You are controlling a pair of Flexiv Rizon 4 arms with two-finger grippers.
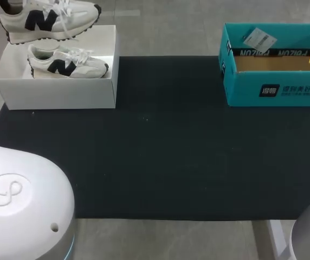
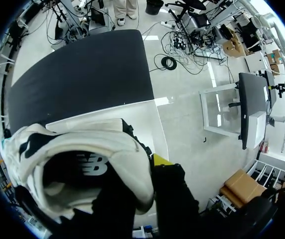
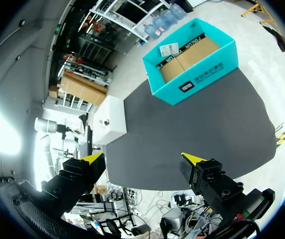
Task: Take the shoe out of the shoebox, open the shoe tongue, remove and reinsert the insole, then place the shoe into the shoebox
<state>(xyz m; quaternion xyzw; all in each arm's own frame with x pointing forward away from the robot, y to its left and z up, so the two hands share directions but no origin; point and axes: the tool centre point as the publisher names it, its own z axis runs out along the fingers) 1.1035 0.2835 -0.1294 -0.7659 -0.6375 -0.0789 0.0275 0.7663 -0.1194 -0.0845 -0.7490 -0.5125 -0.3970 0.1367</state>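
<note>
Our left pincer (image 2: 143,172) pinches the shoe (image 2: 82,159) at the padded rim of its heel opening, as far as we can judge. One yellow tip shows outside the rim and the other is hidden. The shoe hangs in the air over the far wall of the white shoebox (image 1: 57,92). The shoebox stands at the far left corner of the black mat (image 1: 160,146), with a second shoe (image 1: 68,64) lying inside it.

We judge the shoe light, soft in the upper and stiff only at the sole. The rim may fold under a hard squeeze, so the heel or sole offers a firmer hold. The loose laces (image 1: 64,12) could snag.

Our right pincer (image 3: 142,158) is spread wide with nothing between its fingers, toward the right edge of the tabletop. A teal box (image 3: 197,82) sits at the mat's far right corner.

Each shoe bears a dark logo (image 1: 40,20) on its side. The teal box carries print on its walls and a white label (image 1: 259,39) inside, which we leave unread.
</note>
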